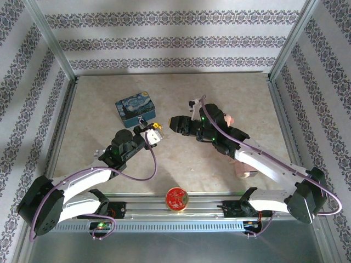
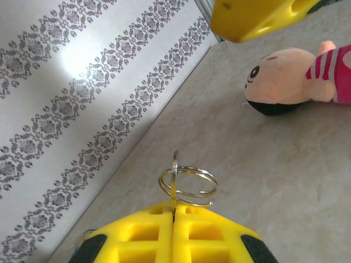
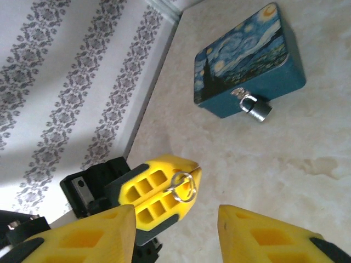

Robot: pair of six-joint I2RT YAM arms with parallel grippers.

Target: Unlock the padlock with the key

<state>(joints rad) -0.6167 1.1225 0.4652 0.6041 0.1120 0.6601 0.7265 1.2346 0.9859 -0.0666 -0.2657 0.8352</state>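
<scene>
A small grey padlock [image 3: 258, 108] with a silvery shackle hangs from the hasp on the front of a blue painted tin [image 3: 249, 52], which stands left of centre [image 1: 135, 109]. The padlock [image 1: 142, 121] shows as a speck at the tin's front edge. My left gripper [image 1: 156, 133] hovers just right of it, its yellow fingers [image 2: 137, 235] shut on the thin key [image 2: 175, 167], seen edge-on with a wire ring [image 2: 189, 183] through it. My right gripper [image 3: 175, 233] is open and faces the left one, whose tip and ring [image 3: 182, 187] lie just beyond its spread fingers [image 3: 274, 235].
A pink plush doll [image 2: 290, 76] lies behind my right arm [image 1: 227, 118]. A round red-and-gold disc [image 1: 177, 198] rests at the near edge between the arm bases. Metal frame posts and patterned walls close off the table [image 1: 109, 159] at the back and sides.
</scene>
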